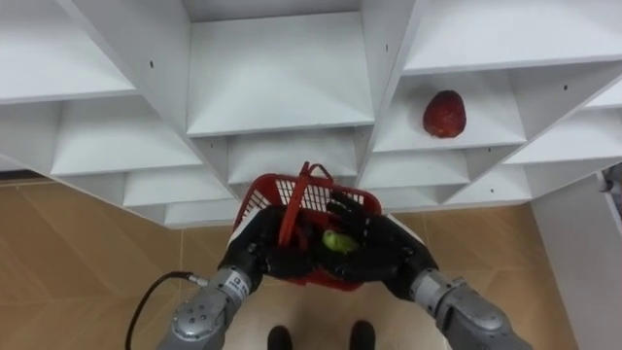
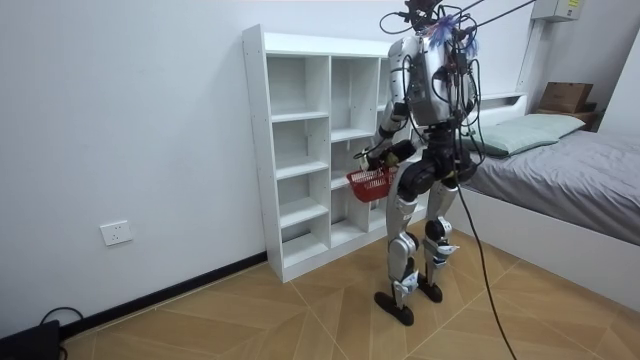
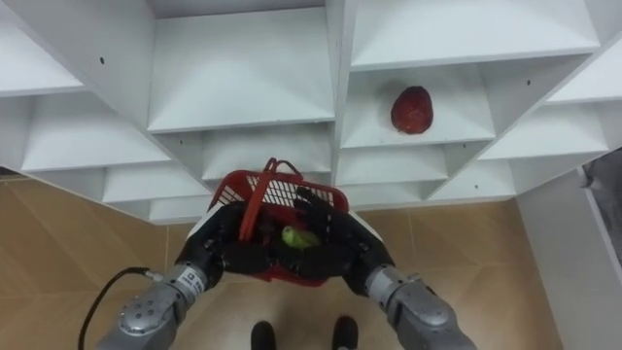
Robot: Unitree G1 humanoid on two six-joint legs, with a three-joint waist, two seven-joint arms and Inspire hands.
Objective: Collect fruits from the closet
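**Finding.** The green fruit (image 1: 335, 240) lies within the mouth of the red basket (image 1: 335, 190), between the right hand's thumb and fingers. That hand is lowered into the basket from the right. It cannot be told whether it has hold of the fruit or has let it go. The left hand (image 1: 260, 255) is curled around the basket's handle and carries it in front of the body. The basket's handle (image 1: 293, 209) is held in the left hand.

**Risks.**
- The basket appears to be supported by its handle only, so a tilt could let the fruit roll toward the low rim and out.
- If the right hand withdraws carelessly, it could catch the handle or the mesh and jolt the load.

**Surroundings.** A red fruit (image 1: 444, 114) sits on a shelf in the column to the right, well apart from the basket and not yet collected. It looks round and may roll deeper if nudged. The white closet (image 1: 282, 126) stands close ahead, and its upright divider (image 1: 384, 97) borders that compartment on the left, so a reach probably has to pass to the right of it. A bed (image 2: 570, 170) stands on the room view's right.
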